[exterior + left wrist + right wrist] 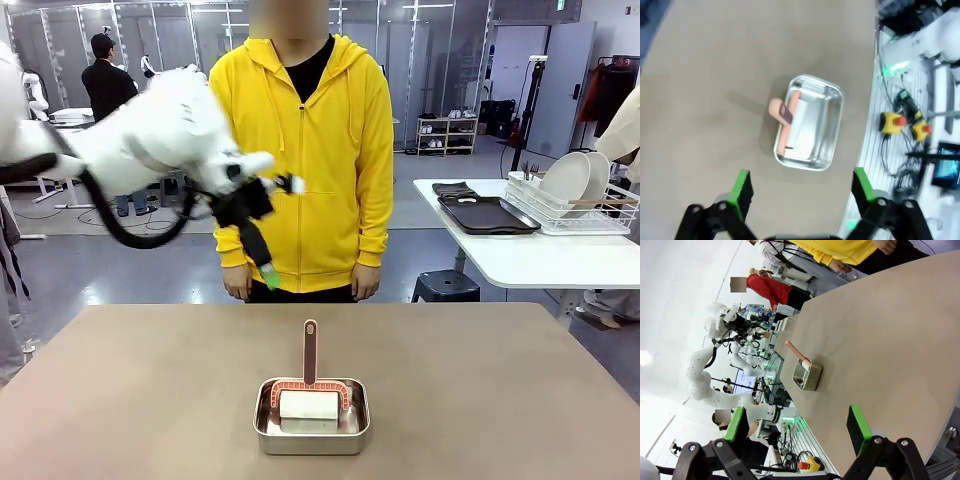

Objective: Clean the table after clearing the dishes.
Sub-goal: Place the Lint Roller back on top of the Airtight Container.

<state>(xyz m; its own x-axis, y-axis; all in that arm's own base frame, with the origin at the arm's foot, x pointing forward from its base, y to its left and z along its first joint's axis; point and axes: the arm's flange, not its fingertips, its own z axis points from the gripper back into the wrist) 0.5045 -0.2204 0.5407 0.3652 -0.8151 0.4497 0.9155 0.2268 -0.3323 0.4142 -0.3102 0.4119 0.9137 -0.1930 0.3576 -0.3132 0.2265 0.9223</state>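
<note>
The left tool (pixel 262 252) is seen raised above the desk, just left of centre, its jaws spread wide with nothing held. The right tool (pixel 799 431) is likewise spread wide and empty. A steel pan (pixel 311 416) with a pink-framed roller (pixel 309 396) is set near the middle of the desk. The dishes (pixel 574 180) are stacked in a rack on the white side table (pixel 540 255) at far right.

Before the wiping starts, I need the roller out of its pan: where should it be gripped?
Grip the roller's pink handle, coming from above. It sticks up clear of the steel pan, while the white roll sits low between the pan walls.
</note>
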